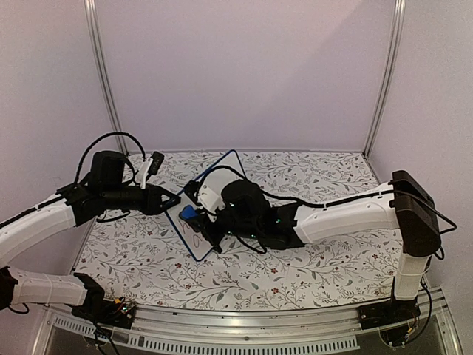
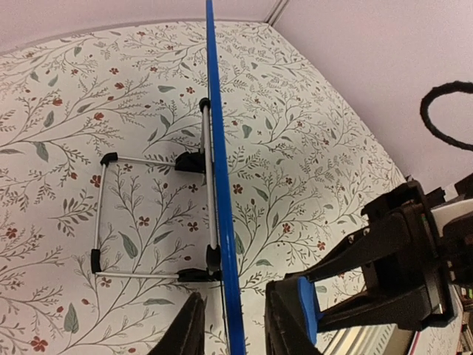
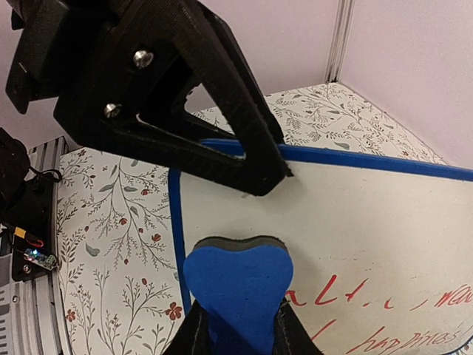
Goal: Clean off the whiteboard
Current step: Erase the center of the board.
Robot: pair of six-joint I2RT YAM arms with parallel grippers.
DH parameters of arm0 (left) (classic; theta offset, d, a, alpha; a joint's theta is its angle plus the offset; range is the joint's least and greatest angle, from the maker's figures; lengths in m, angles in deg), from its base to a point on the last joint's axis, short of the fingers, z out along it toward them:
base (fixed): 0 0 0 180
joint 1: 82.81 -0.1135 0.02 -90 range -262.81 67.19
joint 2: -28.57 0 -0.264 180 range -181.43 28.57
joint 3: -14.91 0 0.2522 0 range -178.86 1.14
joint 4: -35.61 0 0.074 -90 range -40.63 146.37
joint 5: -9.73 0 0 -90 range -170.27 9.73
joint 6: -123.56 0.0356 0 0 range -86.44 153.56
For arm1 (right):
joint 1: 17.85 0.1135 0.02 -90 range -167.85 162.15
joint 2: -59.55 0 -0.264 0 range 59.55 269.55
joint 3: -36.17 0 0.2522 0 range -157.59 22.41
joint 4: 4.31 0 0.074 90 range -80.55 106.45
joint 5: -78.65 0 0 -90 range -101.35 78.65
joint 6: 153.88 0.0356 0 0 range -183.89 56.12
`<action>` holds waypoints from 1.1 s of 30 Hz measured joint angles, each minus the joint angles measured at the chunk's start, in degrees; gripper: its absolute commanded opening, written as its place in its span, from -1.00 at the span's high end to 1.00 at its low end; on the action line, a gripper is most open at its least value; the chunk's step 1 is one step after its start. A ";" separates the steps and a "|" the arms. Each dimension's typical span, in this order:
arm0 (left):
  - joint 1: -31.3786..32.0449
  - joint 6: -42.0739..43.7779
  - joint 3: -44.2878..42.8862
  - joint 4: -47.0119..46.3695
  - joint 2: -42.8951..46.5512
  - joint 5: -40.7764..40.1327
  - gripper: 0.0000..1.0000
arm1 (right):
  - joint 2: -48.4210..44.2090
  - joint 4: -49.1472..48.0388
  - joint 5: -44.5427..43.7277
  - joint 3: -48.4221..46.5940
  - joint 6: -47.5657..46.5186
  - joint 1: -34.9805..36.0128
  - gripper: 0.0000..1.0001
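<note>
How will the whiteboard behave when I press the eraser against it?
The whiteboard looks thin and stiff, propped up on a light wire stand, so it will probably tip or slide under a push. The left gripper straddles its edge with gaps showing, so it may not brace it yet. Its smooth face probably lets the eraser glide.

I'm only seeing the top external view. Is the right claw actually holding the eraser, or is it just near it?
Observer: Holding. In its wrist view the right claw pinches the blue eraser.
Operator: Any writing left?
Observer: Yes, red handwriting remains on the whiteboard, right beside the eraser.
Operator: And the other arm?
Observer: The left claw straddles the board's blue edge, with a gap showing on each side.
</note>
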 measured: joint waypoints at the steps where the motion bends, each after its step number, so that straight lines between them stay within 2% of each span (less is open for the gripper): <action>1: 0.00 -0.09 -0.02 0.02 -0.11 -0.04 0.54 | 0.24 0.04 -0.02 -0.26 0.02 0.07 0.68; 9: 0.00 -0.11 0.00 0.22 -0.31 -0.07 0.71 | 1.36 0.35 -0.44 -1.22 0.04 1.05 0.68; 33: -0.04 -0.48 0.00 0.26 -0.31 -0.76 0.95 | 4.90 1.31 -2.38 -4.17 2.99 1.42 0.68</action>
